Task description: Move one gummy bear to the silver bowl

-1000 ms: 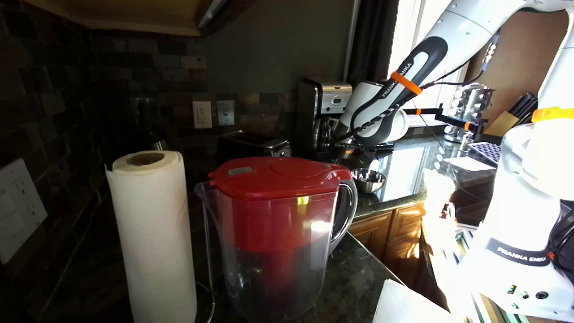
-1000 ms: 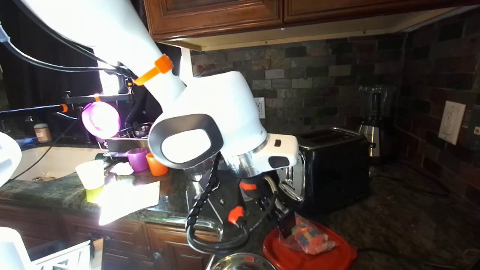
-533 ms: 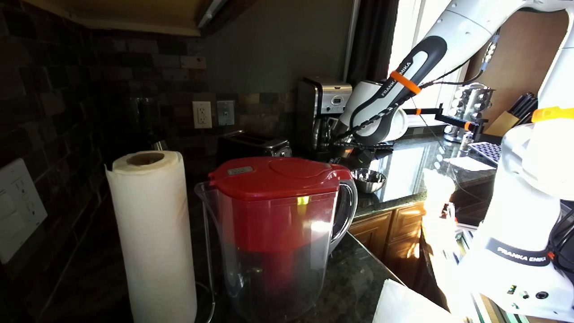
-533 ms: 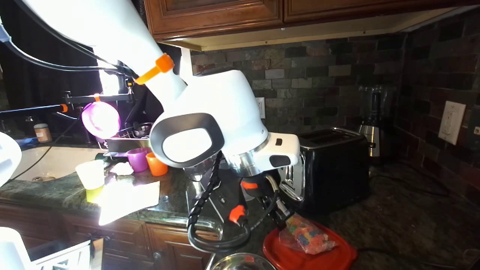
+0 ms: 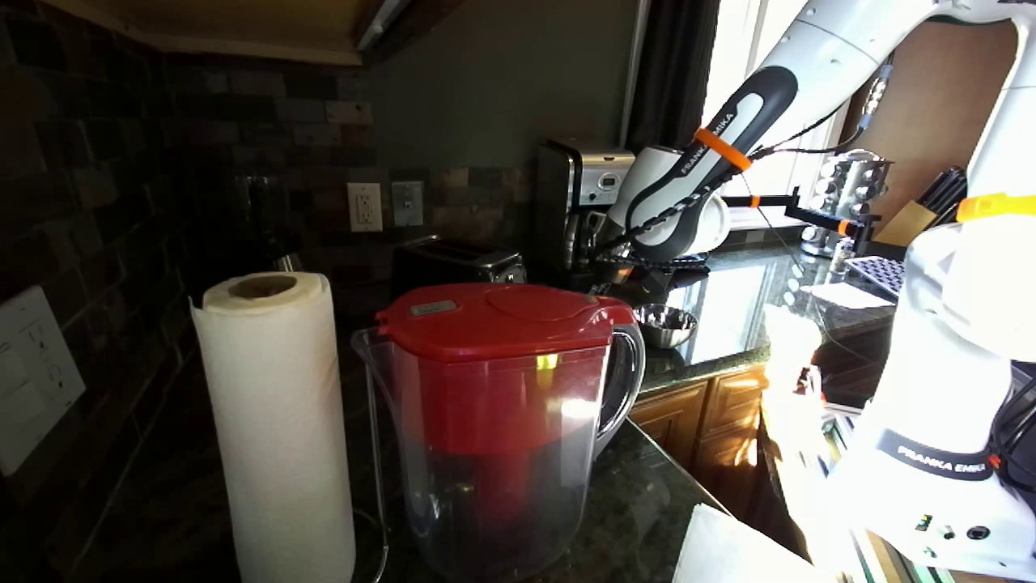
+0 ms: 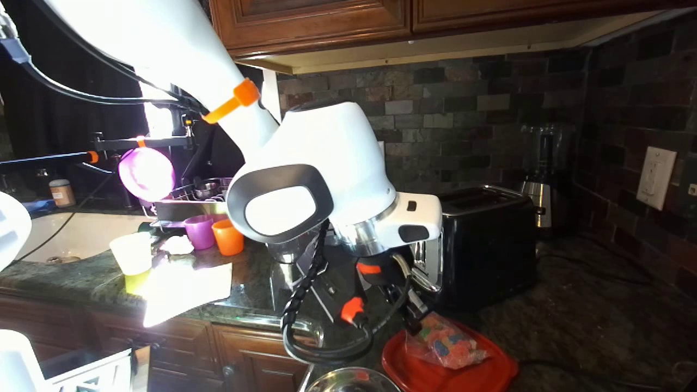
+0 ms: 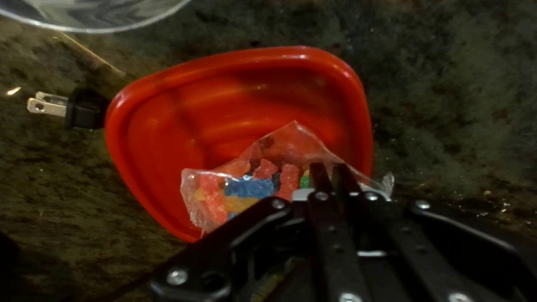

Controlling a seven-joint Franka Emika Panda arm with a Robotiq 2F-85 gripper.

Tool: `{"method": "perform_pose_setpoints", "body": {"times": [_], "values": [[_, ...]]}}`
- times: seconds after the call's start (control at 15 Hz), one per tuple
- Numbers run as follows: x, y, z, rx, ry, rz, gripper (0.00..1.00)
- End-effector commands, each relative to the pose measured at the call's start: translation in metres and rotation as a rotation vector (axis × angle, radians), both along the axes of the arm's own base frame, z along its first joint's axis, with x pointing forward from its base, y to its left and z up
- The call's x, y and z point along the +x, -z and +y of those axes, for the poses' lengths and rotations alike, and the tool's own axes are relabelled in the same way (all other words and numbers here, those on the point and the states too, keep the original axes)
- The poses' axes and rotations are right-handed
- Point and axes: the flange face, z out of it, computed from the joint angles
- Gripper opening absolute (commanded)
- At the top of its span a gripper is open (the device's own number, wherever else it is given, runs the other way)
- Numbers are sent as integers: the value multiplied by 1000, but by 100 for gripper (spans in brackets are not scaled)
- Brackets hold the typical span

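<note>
Robotiq gripper [image 7: 330,167]: fingers [image 7: 321,179] nearly tog., grasp unclear. 1 clr. bag [image 7: 295,140] w/ gummy bears [image 7: 249,188], in red dish [image 7: 251,61]. 1 silver bowl [image 5: 670,336], nr. dish.

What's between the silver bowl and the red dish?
Wrist view: only dark counter between silver bowl and red dish, plus a thin pale line on it that I can't identify.

My arm [image 5: 842,40] is white with dark panels [image 5: 780,87], orange straps [image 5: 723,149] and a braided black cable [image 6: 298,298]; its base band [image 5: 937,459] reads FRANKA EMIKA. Silver screws [image 7: 177,277] stud my black hand [image 7: 332,168].
</note>
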Motion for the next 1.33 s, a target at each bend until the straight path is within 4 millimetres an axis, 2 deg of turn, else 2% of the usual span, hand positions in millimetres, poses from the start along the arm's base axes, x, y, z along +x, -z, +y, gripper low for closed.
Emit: {"method": "perform_pose_setpoints", "body": {"times": [0.0,0.07,0.13,0.47,0.93,1.27], "values": [[5,6,-3,8,17,17,16],[6,7,-4,8,18,19,20],[7,7,-5,7,19,19,17],[9,8,-6,3,18,17,22],[13,10,-11,-5,24,14,20],[14,12,-13,-12,23,17,29]]}}
